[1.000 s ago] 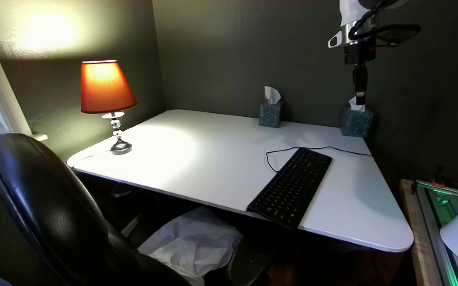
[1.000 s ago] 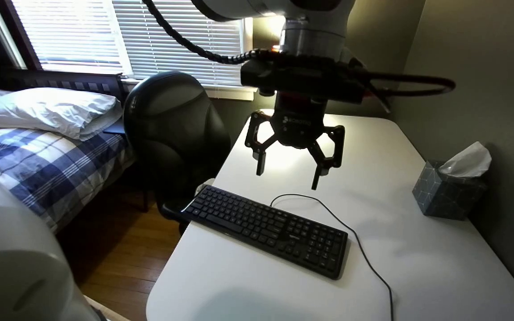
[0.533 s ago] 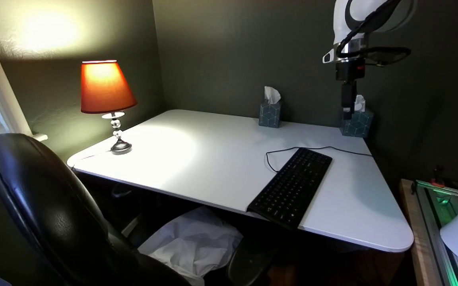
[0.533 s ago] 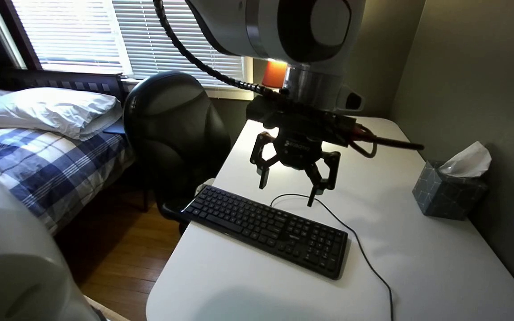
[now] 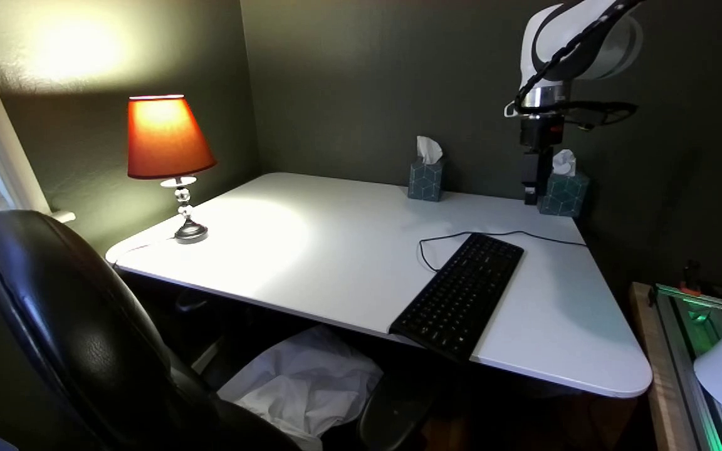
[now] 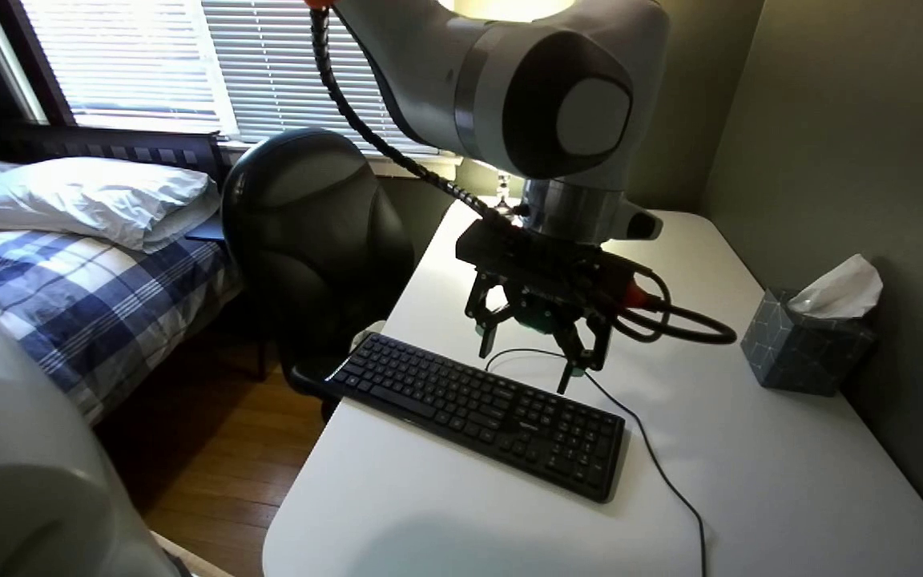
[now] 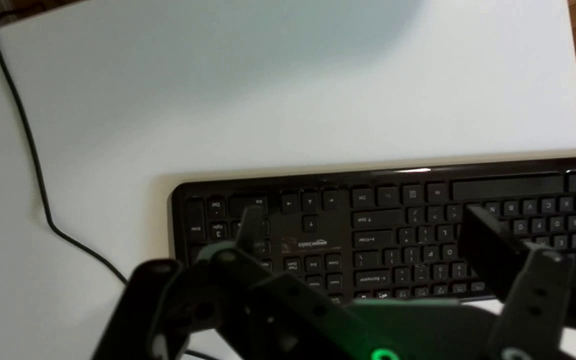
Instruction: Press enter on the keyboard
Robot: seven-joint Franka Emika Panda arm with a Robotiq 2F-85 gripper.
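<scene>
The black keyboard lies flat on the white desk in both exterior views (image 5: 461, 294) (image 6: 469, 409), with one end at the desk's front edge. In the wrist view the keyboard (image 7: 313, 235) appears upside down. Its main Enter key (image 7: 373, 239) shows in the middle, and a number-pad Enter key (image 7: 196, 225) at the left end. My gripper (image 6: 525, 367) is open and empty, held in the air above the desk; it also shows in an exterior view (image 5: 530, 197). In the wrist view the gripper's spread fingers (image 7: 363, 212) appear on either side of the main Enter key and hide some keys.
The white desk (image 5: 336, 238) carries a lit red lamp (image 5: 167, 138) and two tissue boxes (image 5: 425, 181) (image 5: 563, 194). A thin black cable (image 6: 654, 457) runs from the keyboard across the desk. A black chair (image 6: 317, 248) stands at the front edge.
My arm and open gripper have come down toward the desk and keyboard, shifting slightly left in an exterior view. The keyboard has not moved.
</scene>
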